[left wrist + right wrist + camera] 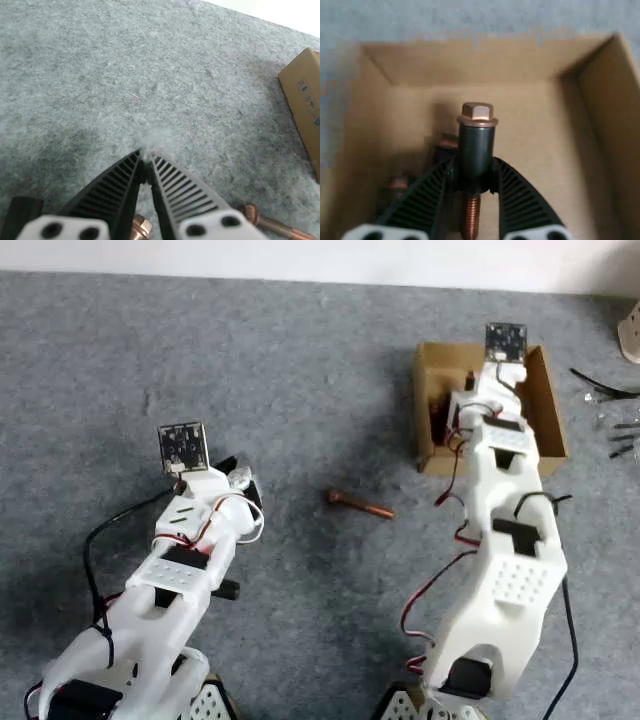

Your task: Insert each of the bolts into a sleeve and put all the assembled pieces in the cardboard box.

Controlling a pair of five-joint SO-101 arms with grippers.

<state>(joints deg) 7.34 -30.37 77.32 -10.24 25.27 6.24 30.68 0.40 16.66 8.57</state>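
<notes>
So the right hand (474, 170) is pinching a black sleeve (476, 142) with a copper bolt (477, 114) poked through it. The head is up, the thread sticks out underneath, and the whole thing hangs right over the cardboard box (470, 65). Makes sense to me: gripping the sleeve keeps the piece steady, and from there the hand only has to let go. A couple of assembled pieces (442, 142) already lie in the box's shadowy corner.

The left hand (146, 161) sits low over the grey worktop (300, 370), fingers pressed together at the tips. A coppery bit (141, 227) peeks out near their base, can't tell what it is.

One loose bolt (358, 505) lies on the worktop between the arms with no sleeve on it, so I'd guess that one's next.
</notes>
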